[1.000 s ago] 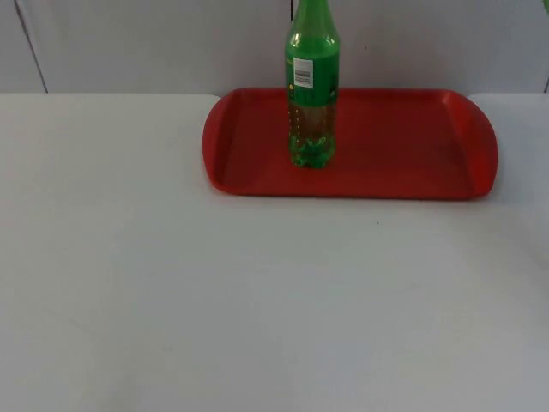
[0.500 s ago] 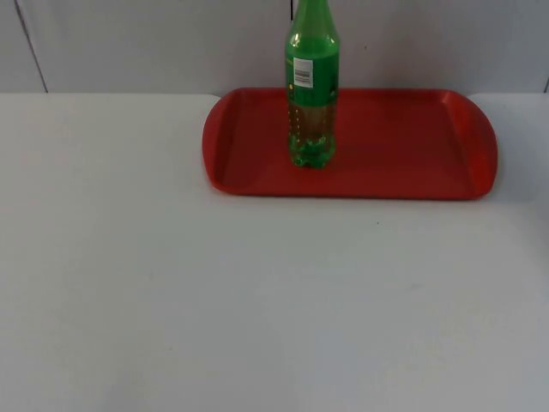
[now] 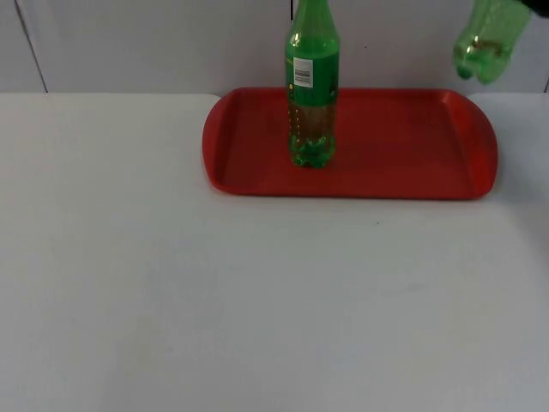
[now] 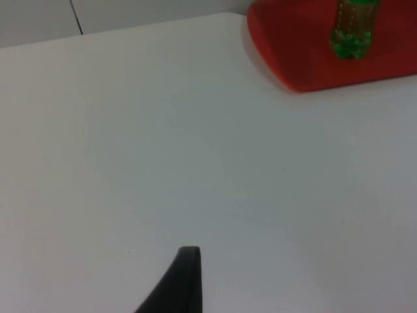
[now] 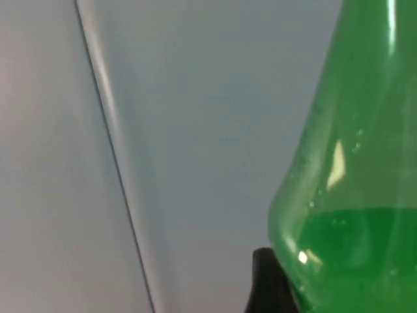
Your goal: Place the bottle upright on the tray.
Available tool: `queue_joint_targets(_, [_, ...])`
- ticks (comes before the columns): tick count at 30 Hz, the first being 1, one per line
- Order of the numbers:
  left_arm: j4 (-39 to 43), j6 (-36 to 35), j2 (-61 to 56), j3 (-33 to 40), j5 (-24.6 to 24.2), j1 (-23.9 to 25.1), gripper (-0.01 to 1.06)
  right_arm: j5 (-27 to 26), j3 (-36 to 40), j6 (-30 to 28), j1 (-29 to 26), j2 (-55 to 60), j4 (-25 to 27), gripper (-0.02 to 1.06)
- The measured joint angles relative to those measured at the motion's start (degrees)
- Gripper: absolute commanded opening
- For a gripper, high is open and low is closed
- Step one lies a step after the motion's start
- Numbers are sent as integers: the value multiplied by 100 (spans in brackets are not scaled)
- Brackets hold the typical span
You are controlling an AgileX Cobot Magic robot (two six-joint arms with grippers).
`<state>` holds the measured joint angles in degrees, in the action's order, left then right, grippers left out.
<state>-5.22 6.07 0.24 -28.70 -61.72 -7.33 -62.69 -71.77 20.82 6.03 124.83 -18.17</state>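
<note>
Red tray [image 3: 403, 172] lies at the far edge of the white table [image 3: 257, 300], against the grey partition wall [image 3: 154, 43], toward the far right corner.

Green bottle [image 3: 312, 86] stands upright on the tray, near its left end, base flat on the tray floor. White label [image 3: 304, 73] on the upper body carries small dark print, too small to read; no brand can be made out. The left wrist view takes in the same bottle's lower part [image 4: 352, 29] on the tray's corner [image 4: 293, 65].

A second green bottle [image 3: 489, 39] hangs in the air over the tray's far right corner, tilted, base pointing down and toward the left, clear of the tray. In the right wrist view its green body [image 5: 355, 195] sits close against a black fingertip, wall behind it. Right gripper: it grasps this bottle.

Left gripper: one black fingertip [image 4: 179, 283] over bare table near the left side, well apart from the tray; whether released or clenched cannot be told. That arm waits.
</note>
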Motion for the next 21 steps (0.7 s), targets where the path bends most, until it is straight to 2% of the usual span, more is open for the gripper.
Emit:
queue_joint_targets(4, [0, 0, 0, 0, 0, 0, 105, -21, -232, -49, 0, 426, -225, 0])
queue_joint_targets(12, [0, 0, 0, 0, 0, 0, 105, -158, -1024, -139, 0, 1011, -1032, 0])
queue_joint_targets(21, [0, 0, 0, 0, 0, 0, 105, -38, -1458, -139, 11, 1288, -1120, 0])
